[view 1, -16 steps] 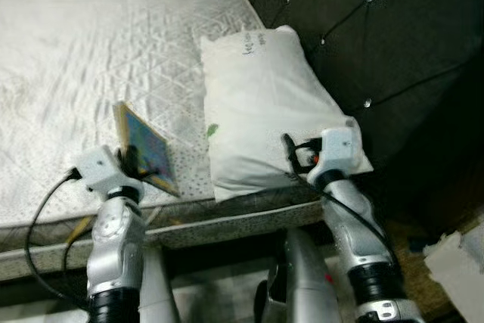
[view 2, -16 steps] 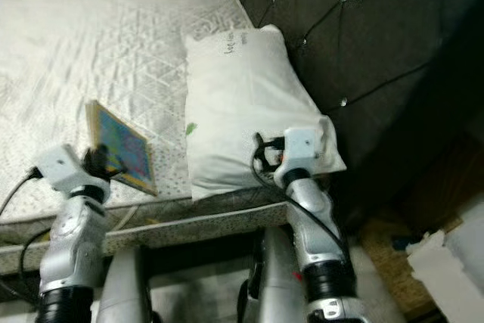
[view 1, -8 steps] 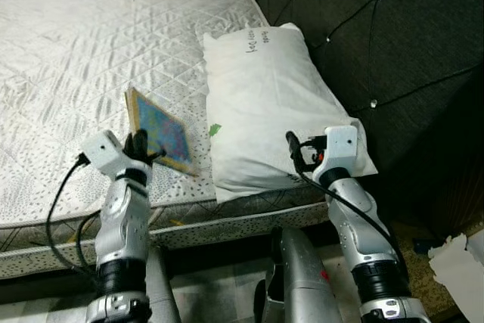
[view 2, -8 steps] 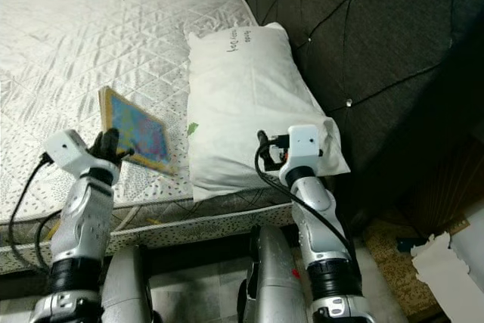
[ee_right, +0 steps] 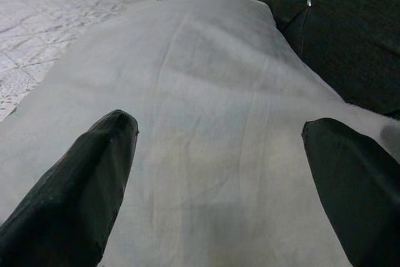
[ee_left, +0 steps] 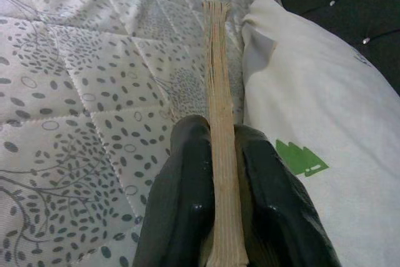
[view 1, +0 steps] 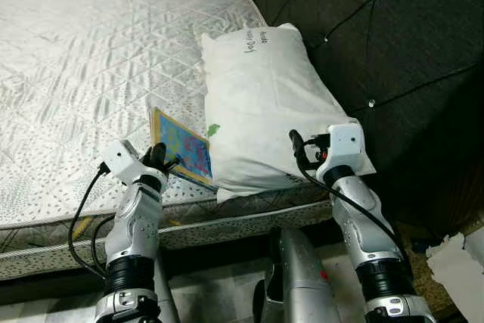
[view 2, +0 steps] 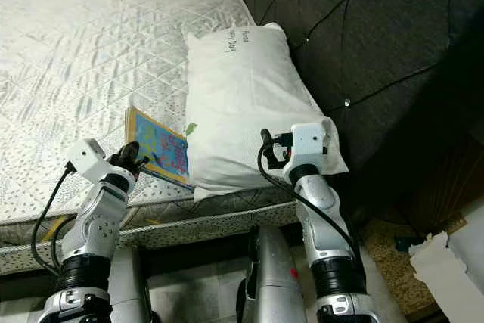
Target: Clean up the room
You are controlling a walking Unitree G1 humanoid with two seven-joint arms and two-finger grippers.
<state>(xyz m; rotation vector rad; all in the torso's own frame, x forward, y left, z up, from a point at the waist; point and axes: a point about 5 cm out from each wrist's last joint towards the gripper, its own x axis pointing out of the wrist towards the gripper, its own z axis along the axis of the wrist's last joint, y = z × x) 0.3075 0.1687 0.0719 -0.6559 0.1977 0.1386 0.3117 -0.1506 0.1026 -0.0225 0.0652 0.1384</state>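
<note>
In the left eye view, a thin flat book with a blue patterned cover and yellow border (view 1: 182, 155) sits tilted above the near edge of a white quilted mattress (view 1: 91, 73) stitched in diamond shapes and printed with small dark specks. The left gripper (view 1: 158, 158) pinches the book's lower corner from about 8 o'clock. The book's far edge lies just beside a plump white fabric pillow (view 1: 265, 88), at 3 o'clock from the book, which bears dark handwriting near its far end and a small green mark on its near side. A black tufted headboard with shiny round studs (view 1: 378, 35) rises at 3 o'clock of the pillow. The right gripper (view 1: 299, 153) hovers at the pillow's near corner.

The right eye view shows the same layout: the book (view 2: 160, 155) is held over the mattress edge, with the pillow (view 2: 242, 88) beside it.

In the left wrist view, the two black fingers (ee_left: 181, 198) press against both faces of the book (ee_left: 220, 154), seen edge-on as a pale, fibrous stack of pages. The speckled, leaf-printed mattress cloth (ee_left: 69, 110) lies on one side and the smooth pillow with its green mark (ee_left: 312, 154) on the other.

In the right wrist view, the rounded black fingertips (ee_right: 75, 186) stand wide apart, holding nothing, over the soft, faintly creased pillow (ee_right: 212, 123), with the headboard (ee_right: 337, 35) behind.
</note>
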